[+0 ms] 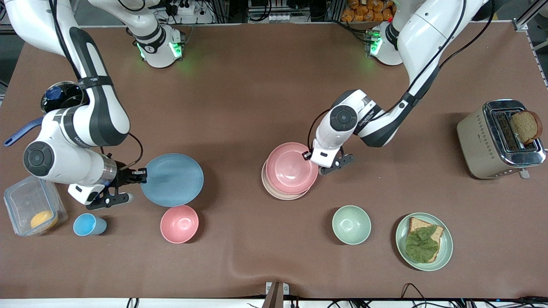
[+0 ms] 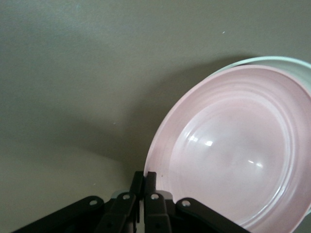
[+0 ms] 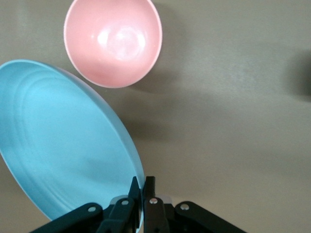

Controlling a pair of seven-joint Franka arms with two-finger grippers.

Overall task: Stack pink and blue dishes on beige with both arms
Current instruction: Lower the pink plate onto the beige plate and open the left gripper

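Note:
The pastel pink plate is held just above the cream-beige plate in the middle of the table, and only a crescent of beige rim shows under it. My left gripper is shut on the pink plate's rim toward the left arm's end. In the left wrist view the fingers pinch the pink plate, with the beige rim peeking past it. The light blue plate is toward the right arm's end, tilted. My right gripper is shut on its edge. The right wrist view shows that gripper clamping the blue plate.
A deep pink bowl and a small blue cup sit nearer the front camera than the blue plate. Toward the left arm's end are a green bowl, a green plate with a sandwich and a toaster. A clear container stands beside the cup.

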